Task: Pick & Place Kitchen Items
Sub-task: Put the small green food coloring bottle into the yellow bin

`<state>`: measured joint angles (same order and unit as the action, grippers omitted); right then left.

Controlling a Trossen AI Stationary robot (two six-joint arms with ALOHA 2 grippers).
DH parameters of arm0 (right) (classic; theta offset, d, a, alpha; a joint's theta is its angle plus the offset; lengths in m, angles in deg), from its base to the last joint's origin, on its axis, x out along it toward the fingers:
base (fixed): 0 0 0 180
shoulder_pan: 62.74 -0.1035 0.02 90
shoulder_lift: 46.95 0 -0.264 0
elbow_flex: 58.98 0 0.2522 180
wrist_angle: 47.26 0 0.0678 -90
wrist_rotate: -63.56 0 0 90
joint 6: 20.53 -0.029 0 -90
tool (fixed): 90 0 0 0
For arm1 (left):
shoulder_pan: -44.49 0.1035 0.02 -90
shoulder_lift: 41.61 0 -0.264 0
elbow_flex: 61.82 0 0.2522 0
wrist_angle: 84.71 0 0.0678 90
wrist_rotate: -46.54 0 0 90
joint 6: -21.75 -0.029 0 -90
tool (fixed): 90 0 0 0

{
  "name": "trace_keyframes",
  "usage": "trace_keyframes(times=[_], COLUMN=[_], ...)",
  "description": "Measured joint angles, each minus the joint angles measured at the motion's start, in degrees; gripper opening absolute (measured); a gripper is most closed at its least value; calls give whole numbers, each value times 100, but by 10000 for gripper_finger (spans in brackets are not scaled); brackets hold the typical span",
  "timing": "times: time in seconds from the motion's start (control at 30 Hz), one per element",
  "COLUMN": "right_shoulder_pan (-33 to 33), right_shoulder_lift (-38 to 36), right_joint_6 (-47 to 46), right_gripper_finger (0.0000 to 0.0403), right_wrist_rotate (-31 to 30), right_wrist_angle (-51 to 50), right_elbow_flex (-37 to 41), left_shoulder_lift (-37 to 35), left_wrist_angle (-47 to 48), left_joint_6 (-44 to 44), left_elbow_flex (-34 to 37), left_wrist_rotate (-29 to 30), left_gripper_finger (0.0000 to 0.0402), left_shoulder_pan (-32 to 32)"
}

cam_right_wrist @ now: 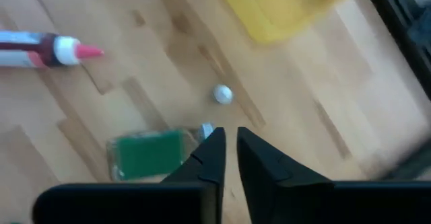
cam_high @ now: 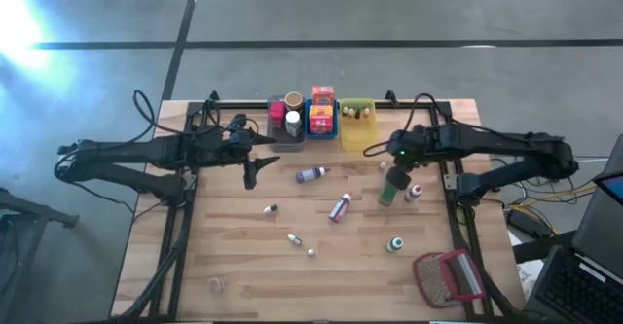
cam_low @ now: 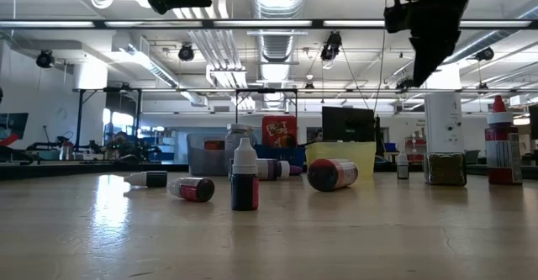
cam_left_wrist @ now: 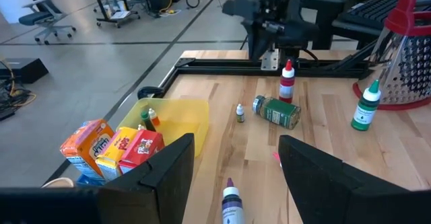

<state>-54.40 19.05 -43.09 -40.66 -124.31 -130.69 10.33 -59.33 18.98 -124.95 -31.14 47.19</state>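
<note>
Right fingers [cam_right_wrist: 230, 146] above lying green jar [cam_right_wrist: 148, 155].

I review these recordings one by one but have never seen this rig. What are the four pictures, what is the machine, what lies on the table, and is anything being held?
The machine is two dark jointed arms at a light wooden table. One picture looks straight down, one looks level across the tabletop, and two come from cameras on the wrists.

At the far edge stand a grey bin, a blue bin holding orange and yellow boxes, and a yellow bin. Small coloured-cap bottles lie scattered across the middle. A red-framed grey mesh object lies at the near right corner.

The left gripper hangs open near the grey bin, holding nothing. The right gripper hangs above a green-labelled jar lying on its side and a white-capped tiny bottle; its fingers are nearly together with nothing between them.
</note>
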Motion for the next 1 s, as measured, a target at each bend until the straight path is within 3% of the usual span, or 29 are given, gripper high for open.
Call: trace_keyframes(times=[0.17, 0.53, 0.8, 1.0], right_shoulder_pan=[-4, -8, 103, 586], right_shoulder_lift=[296, 1003, 1035, 990], right_joint_6=[362, 839, 1528, 1591], right_gripper_finger=[85, 194, 200, 185], right_wrist_rotate=[394, 387, 435, 912], right_wrist_angle=[499, 626, 915, 1170], right_elbow_flex=[0, 0, 249, 632], left_shoulder_lift=[0, 0, 0, 2], left_wrist_angle=[0, -2, 0, 0], left_joint_6=[0, -1, -1, -1], left_elbow_flex=[0, 0, 0, 0], left_wrist_rotate=[0, 0, 0, 0], left_gripper_finger=[223, 223, 223, 223], left_shoulder_pan=[0, -1, 0, 0])
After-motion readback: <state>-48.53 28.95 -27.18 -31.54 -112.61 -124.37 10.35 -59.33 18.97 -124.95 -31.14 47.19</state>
